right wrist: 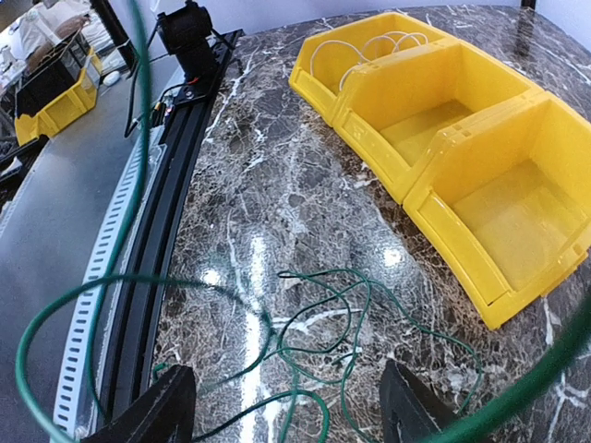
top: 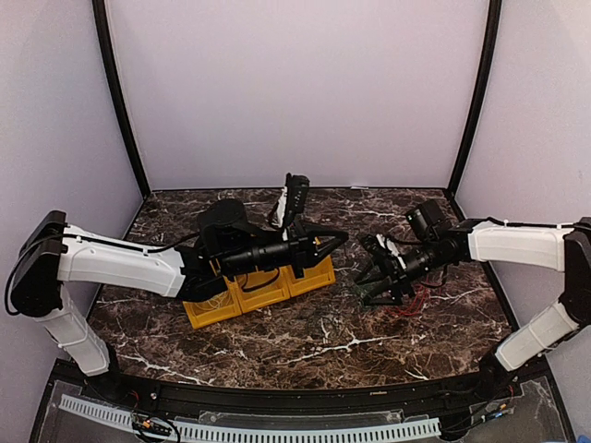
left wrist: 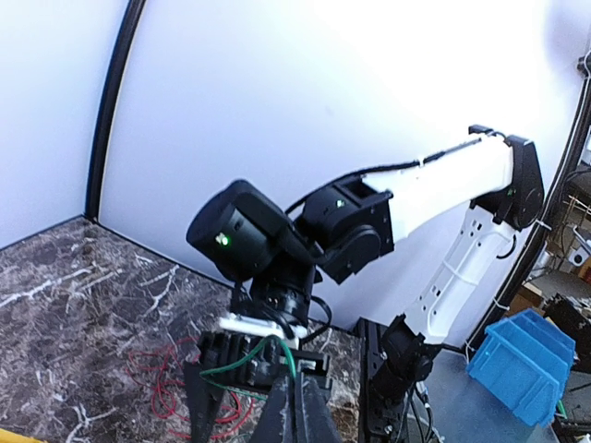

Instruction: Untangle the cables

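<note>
— What's the bench like?
— The table (top: 305, 346) is glossy dark marble with white veins. A smooth yellow plastic bin (top: 263, 297) with three open compartments sits mid-bench.
— And the cables?
— Thin and loopy. The white cable (right wrist: 369, 44) curls in the compartment nearest the left edge. The green cable (right wrist: 328, 346) sprawls on the marble right of the bin. The red cable (left wrist: 171, 388) lies just beyond it, toward the right edge.
— Grippers?
— The right gripper (right wrist: 288, 392) is spread wide over the green loops. The left gripper (left wrist: 295, 406), by the bin's right end, is pinched on a green strand.
— Room to move?
— Open marble along the near and far edges.
</note>
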Controlling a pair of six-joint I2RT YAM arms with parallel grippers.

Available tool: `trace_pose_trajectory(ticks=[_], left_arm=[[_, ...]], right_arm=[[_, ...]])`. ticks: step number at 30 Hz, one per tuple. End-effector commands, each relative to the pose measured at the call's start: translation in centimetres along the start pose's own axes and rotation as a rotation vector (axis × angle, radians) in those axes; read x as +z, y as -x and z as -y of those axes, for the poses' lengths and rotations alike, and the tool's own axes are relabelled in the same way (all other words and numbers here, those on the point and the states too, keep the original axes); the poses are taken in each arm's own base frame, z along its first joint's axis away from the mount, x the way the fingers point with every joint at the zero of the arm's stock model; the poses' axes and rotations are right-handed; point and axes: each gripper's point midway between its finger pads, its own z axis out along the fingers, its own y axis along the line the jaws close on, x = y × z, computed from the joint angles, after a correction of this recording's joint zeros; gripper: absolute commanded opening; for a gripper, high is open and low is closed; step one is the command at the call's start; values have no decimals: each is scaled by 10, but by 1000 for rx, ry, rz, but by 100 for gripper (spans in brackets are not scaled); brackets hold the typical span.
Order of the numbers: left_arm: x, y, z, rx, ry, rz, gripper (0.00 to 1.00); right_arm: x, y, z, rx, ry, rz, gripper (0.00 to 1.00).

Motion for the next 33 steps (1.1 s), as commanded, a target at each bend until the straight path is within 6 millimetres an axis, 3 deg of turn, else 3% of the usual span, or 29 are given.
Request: trace_pose_trajectory(ticks=[1,5,6,13,20,24,29,33], left_arm=[[-23,47,8,65,45,157,0],[-39,62,5,101,110,195,0],[-44,68,7,118,120,204,0],[-86,82,-12,188,332,208,0],[-140,79,-38,226,576,159,0],[-166,84,-49,232,695,158,0],[-189,109,-46,254,762,213,0],[-195,123,-46,270,801,210,0]], right_arm=[[1,10,-8,-28,50,10,47],[2,10,-4,-20,42,-1,5],[1,10,-2,-17,31,-3,0],[-5,4,22,-9,-111,-46,0],[-26,-3,62,41,-306,-69,4],[-30,-6,65,37,-333,-72,24],[-30,-9,68,34,-348,-86,27],[-31,-9,67,30,-349,-90,28]])
